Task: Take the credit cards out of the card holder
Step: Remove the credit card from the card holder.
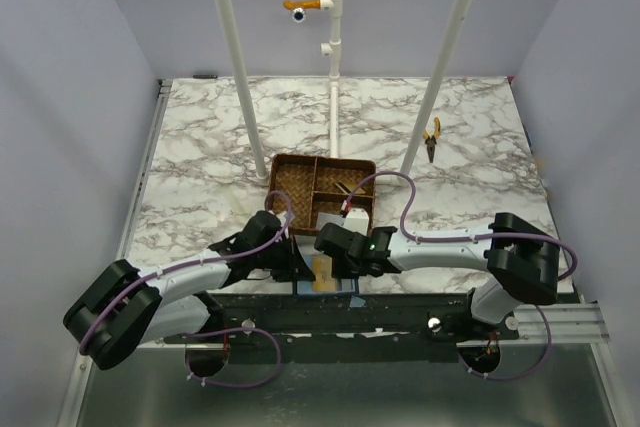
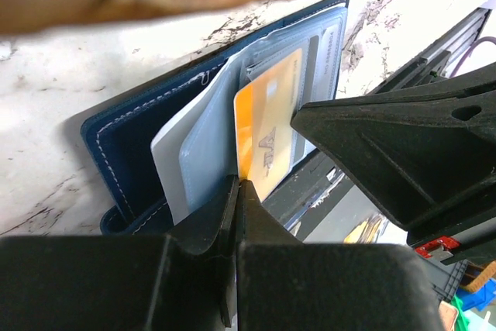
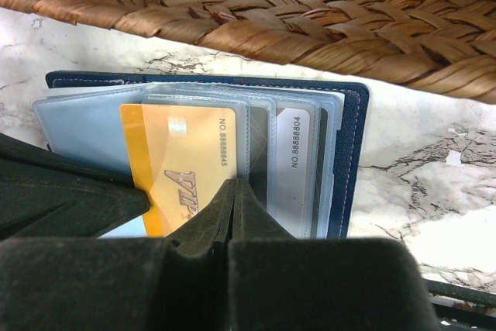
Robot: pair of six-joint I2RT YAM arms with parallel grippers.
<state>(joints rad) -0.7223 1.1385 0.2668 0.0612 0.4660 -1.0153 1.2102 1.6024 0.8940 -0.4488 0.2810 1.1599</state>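
My left jaws pinch the gold card [image 2: 267, 125] at six o'clock, right jaws shut, pinning the card holder [image 2: 128, 145]; I fear the shallow pinch slipping or the holder dragging.

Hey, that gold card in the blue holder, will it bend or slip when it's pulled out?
The gold card lies flat with straight edges, so it is probably stiff and light. Its face looks glossy, so it may slip in a pinch. The clear sleeves look floppy and the card holder may drag along.
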